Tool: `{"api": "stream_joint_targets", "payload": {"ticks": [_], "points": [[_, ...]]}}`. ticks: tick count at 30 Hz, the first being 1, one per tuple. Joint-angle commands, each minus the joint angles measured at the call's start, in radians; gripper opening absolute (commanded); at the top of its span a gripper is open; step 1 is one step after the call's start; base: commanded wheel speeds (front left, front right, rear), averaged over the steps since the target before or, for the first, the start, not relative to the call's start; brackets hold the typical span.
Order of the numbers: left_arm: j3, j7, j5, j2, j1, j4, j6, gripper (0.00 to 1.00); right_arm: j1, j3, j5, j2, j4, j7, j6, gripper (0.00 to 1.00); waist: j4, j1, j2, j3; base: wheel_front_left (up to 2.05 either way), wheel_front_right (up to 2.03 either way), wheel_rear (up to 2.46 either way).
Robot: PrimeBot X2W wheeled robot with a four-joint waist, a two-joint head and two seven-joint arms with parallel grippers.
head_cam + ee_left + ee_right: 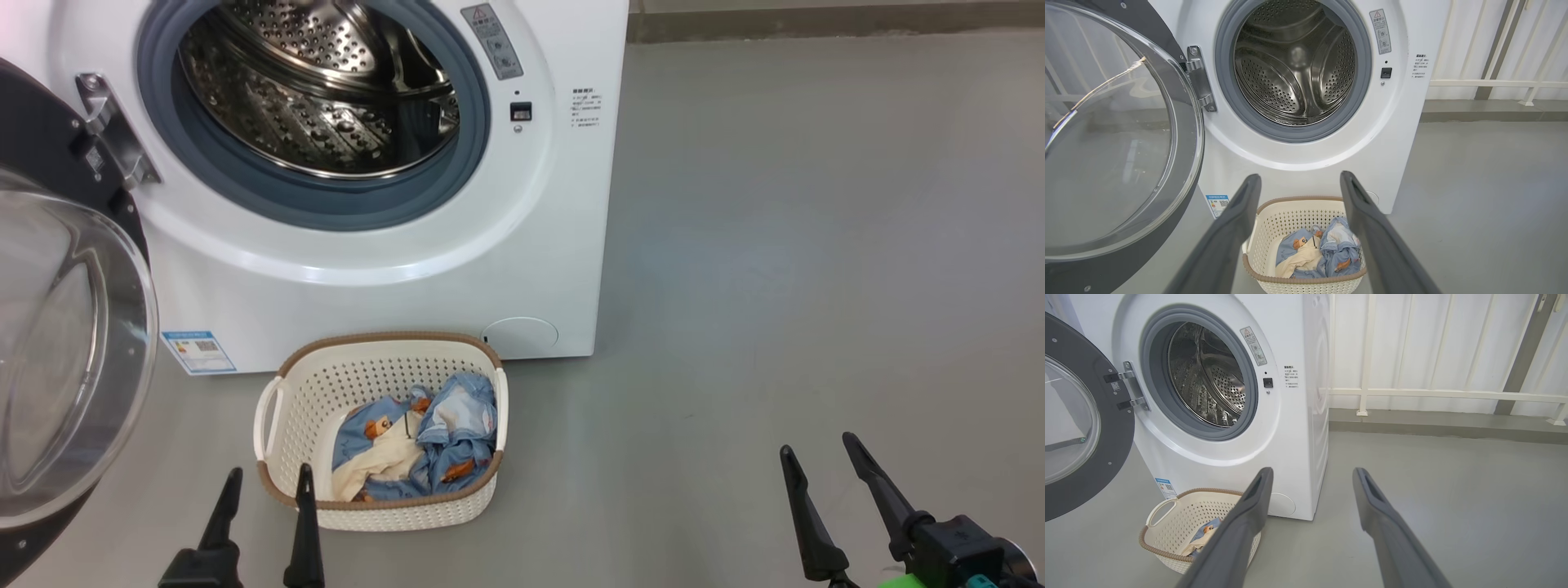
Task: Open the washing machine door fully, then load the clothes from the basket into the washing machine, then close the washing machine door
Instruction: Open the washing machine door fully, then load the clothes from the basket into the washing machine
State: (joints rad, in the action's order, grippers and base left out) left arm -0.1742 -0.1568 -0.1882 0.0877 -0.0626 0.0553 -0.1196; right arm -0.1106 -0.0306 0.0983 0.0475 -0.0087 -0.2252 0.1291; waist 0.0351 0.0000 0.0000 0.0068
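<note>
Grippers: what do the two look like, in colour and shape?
Left gripper and right gripper each carry two long black fingers tapering to narrow tips; close up they look matt dark grey, slotted near the tip. The right one's black base shows a green piece.

washing machine door [73, 343]: cut by left edge | label sticker [198, 351]: print unreadable | clothes [1205, 531]: partly behind right fingers [1241, 526]
</note>
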Motion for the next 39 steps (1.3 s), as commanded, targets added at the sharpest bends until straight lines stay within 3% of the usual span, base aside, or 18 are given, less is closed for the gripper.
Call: {"api": "stream_joint_targets", "payload": {"ticks": [1, 39], "points": [[0.028, -0.003, -0.008, 0.015, 0.013, -0.020, -0.003, 1.00, 0.006, 0.022, -0.008, 0.005, -0.031, 0.002, 0.002, 1.00, -0.002, 0.0000, 0.0000, -0.007, 0.00, 0.00, 0.00], [0.010, -0.017, -0.003, 0.037, 0.026, -0.020, -0.046, 1.00, -0.003, 0.014, 0.008, 0.003, -0.032, 0.004, 0.002, 1.00, 0.006, 0.0000, 0.0000, -0.013, 0.08, -0.08, 0.00]]}}
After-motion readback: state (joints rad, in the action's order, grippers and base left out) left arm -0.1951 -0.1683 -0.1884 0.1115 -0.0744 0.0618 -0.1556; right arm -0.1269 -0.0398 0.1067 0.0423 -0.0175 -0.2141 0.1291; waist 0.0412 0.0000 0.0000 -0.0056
